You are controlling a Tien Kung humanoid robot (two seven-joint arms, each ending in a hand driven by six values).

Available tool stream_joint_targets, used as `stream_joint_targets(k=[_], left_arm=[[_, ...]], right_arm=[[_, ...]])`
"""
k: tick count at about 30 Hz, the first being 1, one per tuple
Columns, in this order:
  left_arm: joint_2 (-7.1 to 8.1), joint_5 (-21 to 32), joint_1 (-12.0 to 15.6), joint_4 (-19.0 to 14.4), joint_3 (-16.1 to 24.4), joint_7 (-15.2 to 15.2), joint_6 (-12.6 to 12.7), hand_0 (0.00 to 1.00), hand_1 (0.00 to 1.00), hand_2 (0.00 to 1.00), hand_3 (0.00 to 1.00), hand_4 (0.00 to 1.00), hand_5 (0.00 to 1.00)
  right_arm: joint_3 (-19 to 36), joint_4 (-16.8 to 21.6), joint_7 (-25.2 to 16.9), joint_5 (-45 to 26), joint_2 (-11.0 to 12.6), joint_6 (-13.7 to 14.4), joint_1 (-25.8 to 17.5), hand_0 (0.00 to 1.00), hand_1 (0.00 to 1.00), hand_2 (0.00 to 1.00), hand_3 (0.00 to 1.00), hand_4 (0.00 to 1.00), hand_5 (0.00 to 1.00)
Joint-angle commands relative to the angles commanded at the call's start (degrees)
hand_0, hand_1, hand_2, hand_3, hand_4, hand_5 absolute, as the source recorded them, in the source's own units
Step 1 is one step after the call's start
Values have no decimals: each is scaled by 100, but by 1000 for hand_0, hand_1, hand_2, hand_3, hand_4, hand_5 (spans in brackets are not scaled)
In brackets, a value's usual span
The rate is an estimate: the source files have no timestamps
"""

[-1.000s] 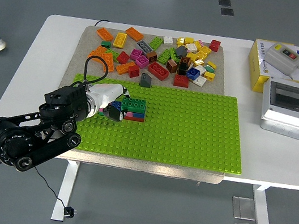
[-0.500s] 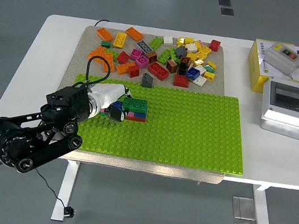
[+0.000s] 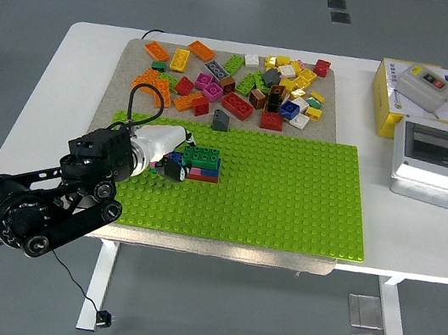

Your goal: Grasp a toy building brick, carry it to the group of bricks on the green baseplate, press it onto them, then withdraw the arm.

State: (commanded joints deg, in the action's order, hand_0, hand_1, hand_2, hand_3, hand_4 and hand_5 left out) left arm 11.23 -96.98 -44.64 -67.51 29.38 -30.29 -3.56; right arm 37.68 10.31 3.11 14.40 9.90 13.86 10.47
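- The left robot hand (image 3: 166,156) lay over the left part of the green baseplate (image 3: 288,195), its pale fingers (image 3: 173,171) curled against the left side of the brick stack; whether they pinched a brick could not be told.
- The brick stack (image 3: 201,164) stood on the baseplate's left far part, a green brick on top, blue and red layers beneath, its long axis running left to right.
- The black left arm (image 3: 36,213) came in from the near left corner.
- A loose pile of bricks (image 3: 247,81) lay on the grey mat beyond the baseplate; a single grey brick (image 3: 218,119) sat just beyond the baseplate's far edge, near the stack.
- On the right of the white desk (image 3: 73,91) stood a yellow box (image 3: 388,96) and a grey enclosure (image 3: 444,166), well apart from the stack.
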Motion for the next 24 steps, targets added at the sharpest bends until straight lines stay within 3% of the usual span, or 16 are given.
stream_joint_targets(k=[17,18,23,24], left_arm=[[3,48,-8,0,-26,120,86,998,969,971,631,420,232],[3,46,-8,3,-27,126,94,998,968,974,674,443,231],[4,47,-8,8,-35,131,89,998,968,974,674,443,231],[4,48,-8,8,-37,129,84,998,970,979,724,476,236]], right_arm=[[101,0,17,125,-14,12,2,674,633,634,661,350,800],[114,0,17,138,-14,9,2,674,634,635,661,353,801],[159,0,18,183,-16,3,-2,674,634,635,661,353,801],[166,0,18,189,-16,3,-3,676,635,635,662,353,799]])
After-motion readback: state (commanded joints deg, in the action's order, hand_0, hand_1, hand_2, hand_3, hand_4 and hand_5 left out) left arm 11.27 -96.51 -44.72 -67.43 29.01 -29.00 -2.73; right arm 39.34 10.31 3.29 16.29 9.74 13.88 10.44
